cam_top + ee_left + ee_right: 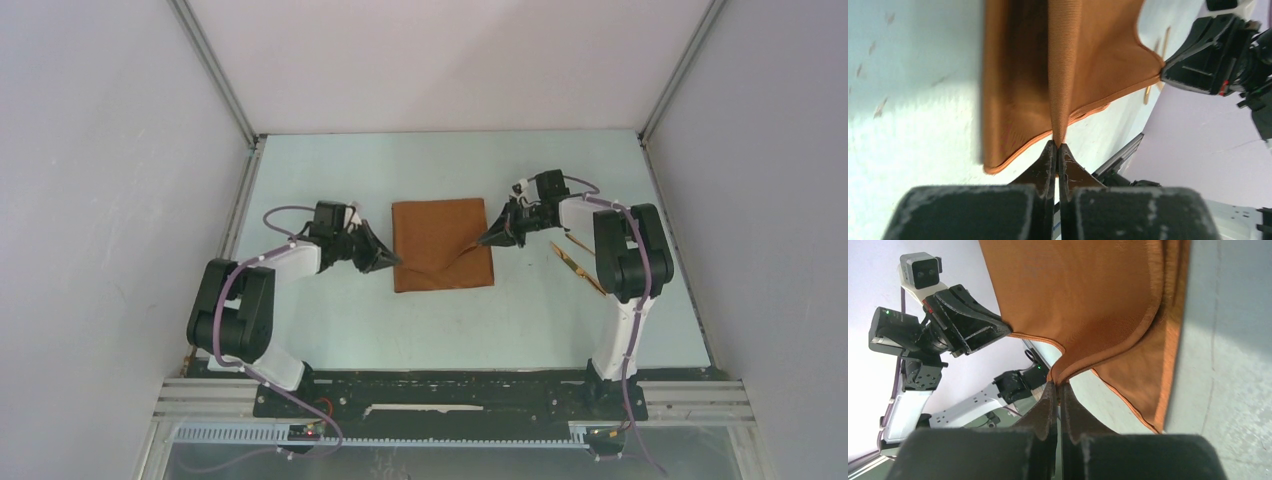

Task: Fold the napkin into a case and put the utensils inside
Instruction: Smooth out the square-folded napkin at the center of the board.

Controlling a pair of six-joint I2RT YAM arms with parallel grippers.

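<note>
my left gripper (392, 262) clamped closed on napkin (440, 235), near-left corner area, cloth pinched thin between fingertips. my right gripper (487, 241) closed tight too, gripping napkin's right edge, fabric pulled up into ridge there. napkin sits mid counter (450, 325) between both grippers. far part flat, near part lifted and creased along line between grips. utensils (575, 262) lie on counter right of napkin, past right gripper, not touching cloth.
</note>
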